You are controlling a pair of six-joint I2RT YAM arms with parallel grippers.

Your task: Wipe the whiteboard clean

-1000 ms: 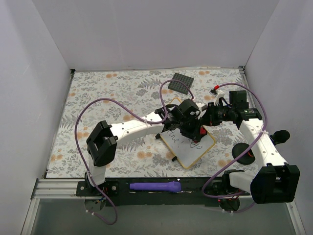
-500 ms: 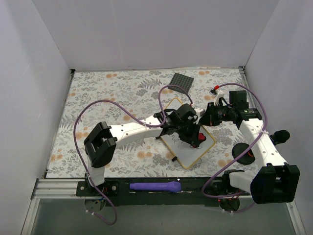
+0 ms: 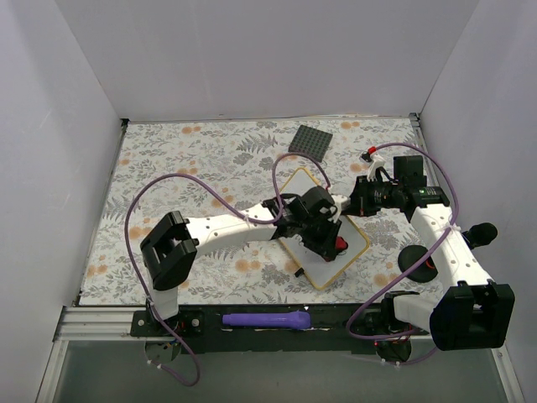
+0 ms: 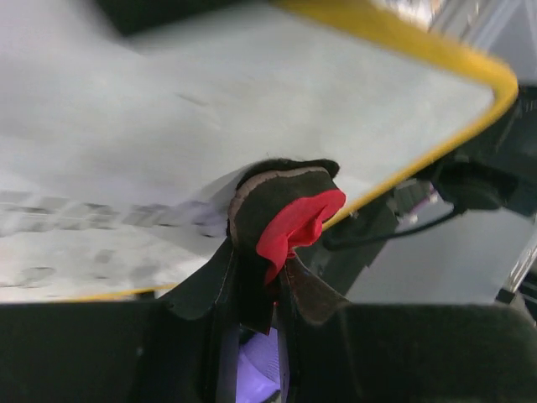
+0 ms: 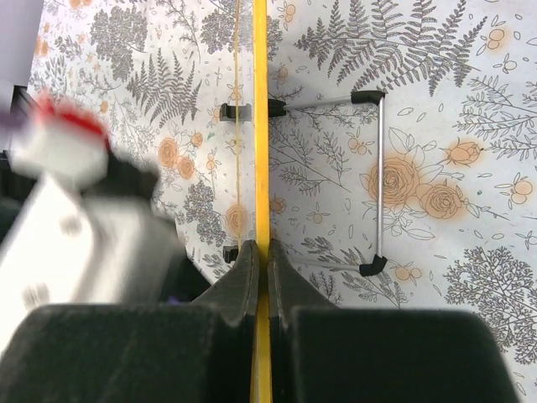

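The whiteboard with its yellowish frame lies tilted on the floral mat at centre. My left gripper is shut on a black and red eraser and presses it on the board's near right part. In the left wrist view the eraser touches the white surface close to the frame, with faint smeared grey marks at the left. My right gripper is shut on the board's right edge. In the right wrist view its jaws pinch the yellow frame.
A dark grey studded plate lies at the back of the mat. A purple tool lies on the front rail. A small white and red object sits by the right arm. The board's wire stand shows underneath.
My left gripper has slid the eraser down the board toward its near right corner. The black writing seen before no longer shows in the top view. The right gripper has not moved.
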